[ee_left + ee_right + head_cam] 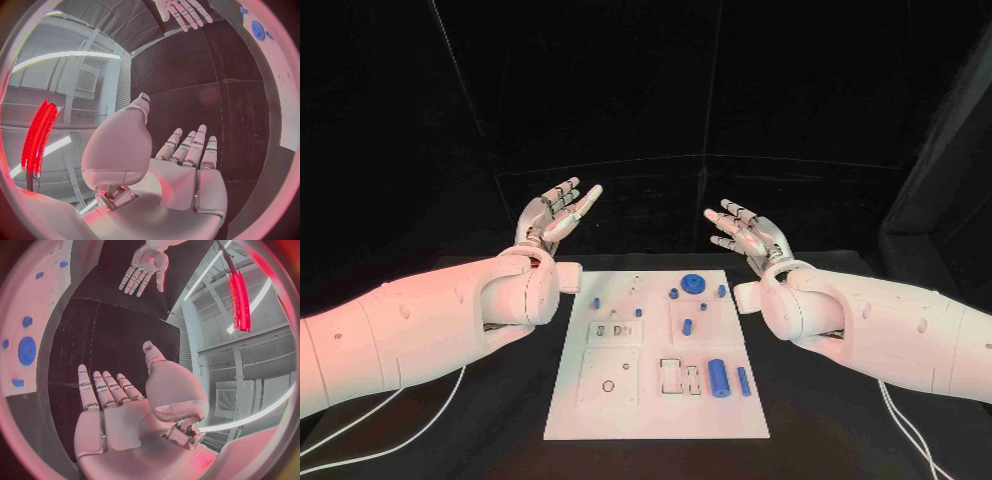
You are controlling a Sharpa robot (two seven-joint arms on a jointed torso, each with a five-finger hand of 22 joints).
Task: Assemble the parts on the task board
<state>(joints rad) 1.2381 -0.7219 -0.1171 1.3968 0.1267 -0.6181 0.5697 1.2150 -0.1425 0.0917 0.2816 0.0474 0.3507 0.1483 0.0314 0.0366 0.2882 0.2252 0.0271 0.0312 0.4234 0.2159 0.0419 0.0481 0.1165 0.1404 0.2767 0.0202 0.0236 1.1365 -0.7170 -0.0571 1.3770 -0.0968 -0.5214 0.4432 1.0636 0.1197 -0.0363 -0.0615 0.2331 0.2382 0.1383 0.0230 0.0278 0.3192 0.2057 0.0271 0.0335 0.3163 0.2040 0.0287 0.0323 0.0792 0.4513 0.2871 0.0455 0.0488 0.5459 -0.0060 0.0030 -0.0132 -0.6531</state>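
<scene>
The white task board (656, 405) lies in the middle of the black table. Small blue parts sit on it: a round disc (692, 281) near its far edge, a thick cylinder (718, 377) and a thin peg (743, 381) at its near right. My left hand (557, 214) is raised above the table beyond the board's far left corner, fingers straight and apart, holding nothing. My right hand (749, 234) is raised beyond the far right corner, also spread and empty. Both palms face each other. The left wrist view shows my left hand (187, 165); the right wrist view shows my right hand (109, 410).
Black table surface (834, 420) surrounds the board on all sides. White cables (387, 420) trail off the near left, and another cable (913, 430) runs at the near right. A black curtain hangs behind the table.
</scene>
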